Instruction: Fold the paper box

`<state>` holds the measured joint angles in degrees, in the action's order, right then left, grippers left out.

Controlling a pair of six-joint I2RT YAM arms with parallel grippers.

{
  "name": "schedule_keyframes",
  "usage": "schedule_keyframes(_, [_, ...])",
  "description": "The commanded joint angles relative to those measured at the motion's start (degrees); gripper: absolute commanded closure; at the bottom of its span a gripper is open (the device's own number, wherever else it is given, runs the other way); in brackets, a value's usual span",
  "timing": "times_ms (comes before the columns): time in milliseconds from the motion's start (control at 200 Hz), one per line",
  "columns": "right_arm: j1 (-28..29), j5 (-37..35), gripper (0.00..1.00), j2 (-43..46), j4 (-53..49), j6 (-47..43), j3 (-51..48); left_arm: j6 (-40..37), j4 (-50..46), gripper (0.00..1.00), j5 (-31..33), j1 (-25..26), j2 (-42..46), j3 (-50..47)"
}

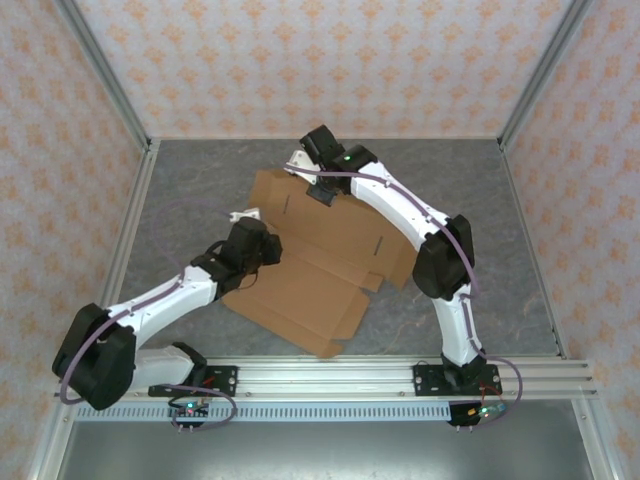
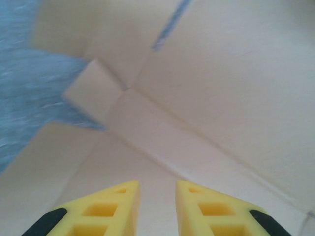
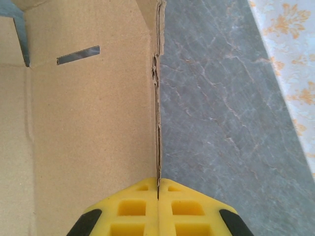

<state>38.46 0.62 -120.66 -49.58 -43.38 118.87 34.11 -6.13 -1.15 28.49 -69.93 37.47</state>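
Note:
The paper box (image 1: pixel 310 270) is a flat brown die-cut sheet with flaps, lying in the middle of the grey table (image 1: pixel 190 180). My right gripper (image 1: pixel 322 190) is at the sheet's far edge. In the right wrist view this gripper (image 3: pixel 158 183) is shut on the cardboard's thin edge, with the panel (image 3: pixel 88 123) standing up to its left and a slot (image 3: pixel 78 55) cut in it. My left gripper (image 1: pixel 255 238) is at the sheet's left side. Its yellow fingers (image 2: pixel 157 184) stand a little apart over creased cardboard (image 2: pixel 221 98), with nothing between them.
An aluminium rail (image 1: pixel 400 375) with both arm bases runs along the near edge. Patterned walls and metal posts (image 1: pixel 110 90) close in the table on three sides. Bare grey table (image 1: pixel 500 220) lies to the right of the sheet.

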Motion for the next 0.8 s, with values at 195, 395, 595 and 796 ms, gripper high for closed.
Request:
schedule_keyframes(195, [0.4,-8.6,1.00,3.5,5.6,-2.6,0.9,4.5,1.7,0.89,-7.2,1.8,-1.5,-10.9])
schedule_keyframes(395, [2.0,-8.0,1.00,4.7,7.5,-3.4,-1.2,5.7,7.1,0.97,-6.5,4.2,-6.6,-11.7])
schedule_keyframes(595, [3.5,-1.9,1.00,7.0,6.4,-2.2,-3.3,7.0,10.9,1.00,-5.9,5.8,-9.9,-11.9])
schedule_keyframes(796, [3.7,3.3,1.00,10.1,5.1,0.9,-8.1,7.2,11.3,1.00,-5.1,6.2,-9.8,-11.9])
